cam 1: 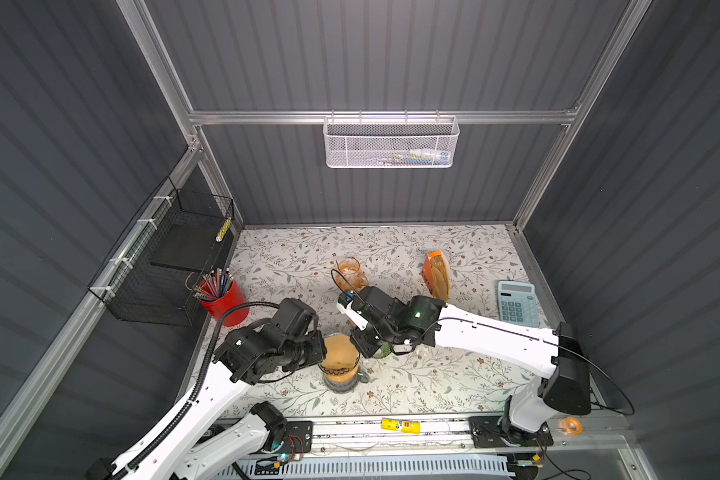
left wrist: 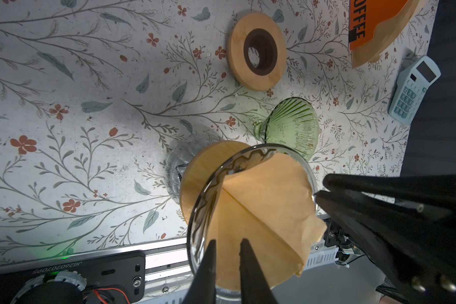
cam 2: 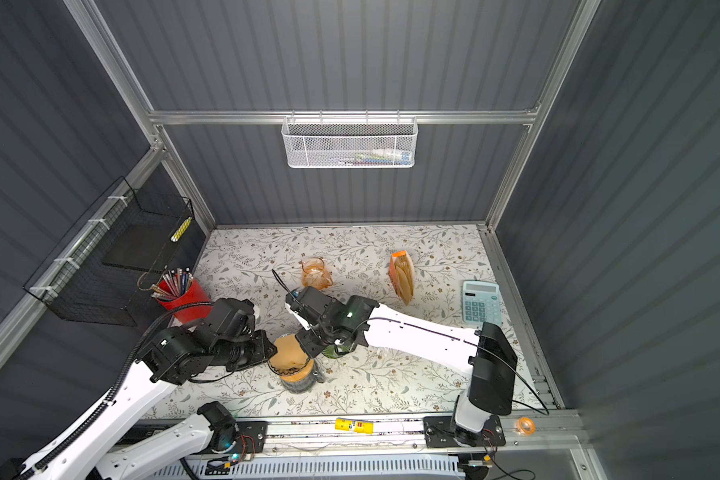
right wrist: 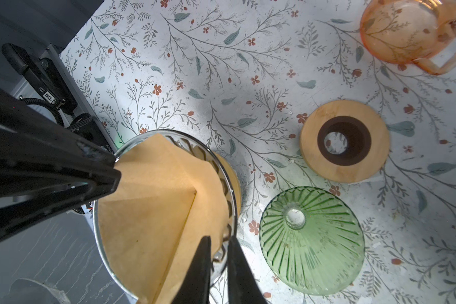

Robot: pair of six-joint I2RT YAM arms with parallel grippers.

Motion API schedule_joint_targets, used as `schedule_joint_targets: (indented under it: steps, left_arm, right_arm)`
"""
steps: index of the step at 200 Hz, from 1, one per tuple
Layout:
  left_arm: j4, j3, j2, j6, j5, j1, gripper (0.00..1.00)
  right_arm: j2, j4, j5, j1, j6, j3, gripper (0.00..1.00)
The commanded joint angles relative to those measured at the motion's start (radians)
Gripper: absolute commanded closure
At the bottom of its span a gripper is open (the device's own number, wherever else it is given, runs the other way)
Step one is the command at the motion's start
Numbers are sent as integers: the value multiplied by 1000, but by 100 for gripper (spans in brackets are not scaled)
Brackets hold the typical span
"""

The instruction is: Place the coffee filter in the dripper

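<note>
A: Since the coffee filter [left wrist: 261,210] is the thing that counts, where does it sit?
B: Inside the clear glass dripper [left wrist: 208,189]. It is opened into a cone, with the brown paper lying against the wall. One part of its edge pokes past the rim.
A: And the dripper itself?
B: In a wooden collar [left wrist: 195,171] on a glass carafe [left wrist: 173,163], toward the front of the bench [cam 1: 391,257].
A: The grippers?
B: The left gripper [left wrist: 228,240] is pressed nearly together on the dripper's rim, with paper under its inner finger. The right gripper [right wrist: 219,238] straddles the opposite rim with a thin gap between its fingers. I can't tell whether it grips or sits loose.
A: What lies around it?
B: Just beside it is a green glass cone [right wrist: 311,242], ribbed, narrow end down. Beyond that is a wooden ring [right wrist: 344,140] with a dark inner sleeve, then an orange glass jug [right wrist: 403,31].
A: Any writing?
B: The orange pack [left wrist: 363,15] of filters shows "OFFEE" in black, with the first letter cut off at the frame edge. A white tag [right wrist: 48,96] on a black bracket reads "50". The black plate [left wrist: 90,271] by the rail carries a serial, upside down and not surely legible. The pale blue calculator [left wrist: 413,92] has keys too small to read.
</note>
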Motion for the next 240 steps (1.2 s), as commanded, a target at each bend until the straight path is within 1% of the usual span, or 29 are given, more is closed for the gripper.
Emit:
schedule_joint_targets:
  steps: [1,40,68,105,121,151,172,187,213,240]
  left_arm:
    - [-13,33,4,3,-15,-4,81]
    - [-10,84,17,10,-53,-4,81]
    - [9,129,45,24,-76,-4,80]
    - [82,155,84,39,-169,-4,78]
    - [189,148,98,51,-191,-3,76]
    - [299,184,179,91,-235,-1,70]
    - [322,259,286,139,-225,12,68]
    - [347,305,360,143,-168,49,68]
    - [450,307,429,116,-37,132,68]
    - [501,315,473,106,7,193,67]
  right_arm:
    - [-28,-15,14,-3,9,23,83]
    - [-60,-6,24,-9,9,22,83]
    - [-95,3,14,-42,12,5,83]
    - [-161,44,-14,-143,20,-59,83]
    - [-174,49,-18,-189,5,-72,83]
    - [-176,64,-64,-277,-12,-87,83]
    - [-182,113,-79,-321,-39,-125,82]
    - [-174,135,-98,-351,-59,-135,81]
    - [-154,180,-121,-395,-100,-151,77]
    - [-115,247,-156,-435,-135,-172,75]
